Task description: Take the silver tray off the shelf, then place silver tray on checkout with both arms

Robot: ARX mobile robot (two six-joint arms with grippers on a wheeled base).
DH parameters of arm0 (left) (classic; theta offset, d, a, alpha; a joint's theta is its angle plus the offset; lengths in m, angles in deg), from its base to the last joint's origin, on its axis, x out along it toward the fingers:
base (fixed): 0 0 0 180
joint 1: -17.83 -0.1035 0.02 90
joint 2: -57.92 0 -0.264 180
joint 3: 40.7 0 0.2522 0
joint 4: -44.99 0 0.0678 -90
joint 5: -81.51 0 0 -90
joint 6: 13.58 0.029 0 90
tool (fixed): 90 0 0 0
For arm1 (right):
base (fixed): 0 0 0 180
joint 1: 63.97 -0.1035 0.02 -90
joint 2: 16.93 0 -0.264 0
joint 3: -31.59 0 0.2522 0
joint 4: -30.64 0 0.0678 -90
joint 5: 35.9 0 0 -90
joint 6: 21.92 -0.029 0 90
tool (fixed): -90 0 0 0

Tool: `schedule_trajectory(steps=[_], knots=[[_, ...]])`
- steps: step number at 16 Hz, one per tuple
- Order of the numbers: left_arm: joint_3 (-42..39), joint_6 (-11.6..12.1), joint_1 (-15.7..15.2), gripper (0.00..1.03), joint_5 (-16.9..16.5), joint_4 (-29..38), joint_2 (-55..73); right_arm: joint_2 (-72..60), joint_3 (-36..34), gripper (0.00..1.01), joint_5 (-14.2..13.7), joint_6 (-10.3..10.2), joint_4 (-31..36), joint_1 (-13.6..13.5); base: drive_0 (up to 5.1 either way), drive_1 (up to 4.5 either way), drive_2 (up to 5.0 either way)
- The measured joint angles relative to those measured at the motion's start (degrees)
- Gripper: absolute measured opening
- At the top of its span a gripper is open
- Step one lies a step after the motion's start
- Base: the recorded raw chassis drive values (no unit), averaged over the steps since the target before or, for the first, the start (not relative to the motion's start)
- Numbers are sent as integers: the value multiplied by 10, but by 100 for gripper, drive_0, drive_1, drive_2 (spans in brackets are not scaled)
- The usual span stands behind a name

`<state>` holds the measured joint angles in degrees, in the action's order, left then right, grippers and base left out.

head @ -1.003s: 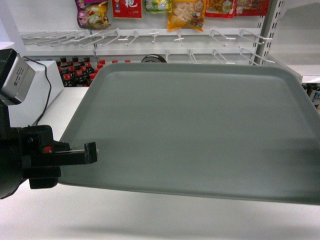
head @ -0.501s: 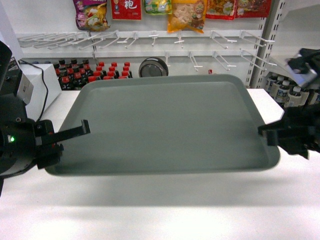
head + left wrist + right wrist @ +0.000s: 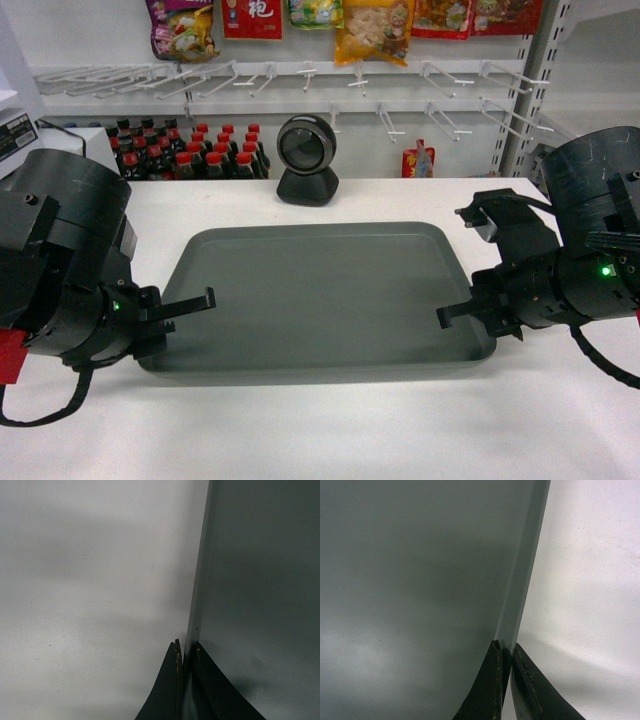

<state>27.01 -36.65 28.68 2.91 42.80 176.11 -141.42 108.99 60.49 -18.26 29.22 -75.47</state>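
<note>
The silver tray (image 3: 320, 295) lies flat and low on the white checkout (image 3: 330, 430); only a thin shadow shows under its front edge. My left gripper (image 3: 196, 303) is shut on the tray's left rim, and my right gripper (image 3: 450, 315) is shut on its right rim. In the left wrist view the rim of the tray (image 3: 260, 580) runs between the two black fingers of the gripper (image 3: 186, 647), with counter (image 3: 90, 580) to the left. The right wrist view mirrors this: tray (image 3: 410, 580), gripper (image 3: 504, 647), counter (image 3: 590, 580). A white shelf (image 3: 590, 122) shows at the far right.
A black round scanner (image 3: 306, 158) stands just behind the tray's far edge. A white register (image 3: 80, 140) sits at the back left. Dark bottles with red caps (image 3: 215, 148) and peg hooks with snack bags (image 3: 370, 30) line the rear wall.
The tray has come down from a raised, tilted hold close to the camera to lying flat and low on the counter. Both arms came down with it, still holding its rims.
</note>
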Motion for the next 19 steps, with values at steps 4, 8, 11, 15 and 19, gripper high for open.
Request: schedule_trajectory(steps=[4,8,11,15,19], knots=[[14,-6,11,28,23,4,-1,7,-16,36,-5,17,40,-1,0,0,0],[-73,-57,31,62,69,146,-151,137,-135,61,-26,-11,264,8,0,0,0],[-140,27,25,60,18,427,-212,219,-298,28,-145,-28,548,26,0,0,0],[-322,201,-23,15,-21,564,-295,366,-424,2,-123,-32,555,52,0,0,0],[-425,220,-49,1,-54,525,-397,474,-520,2,-106,-32,523,76,0,0,0]])
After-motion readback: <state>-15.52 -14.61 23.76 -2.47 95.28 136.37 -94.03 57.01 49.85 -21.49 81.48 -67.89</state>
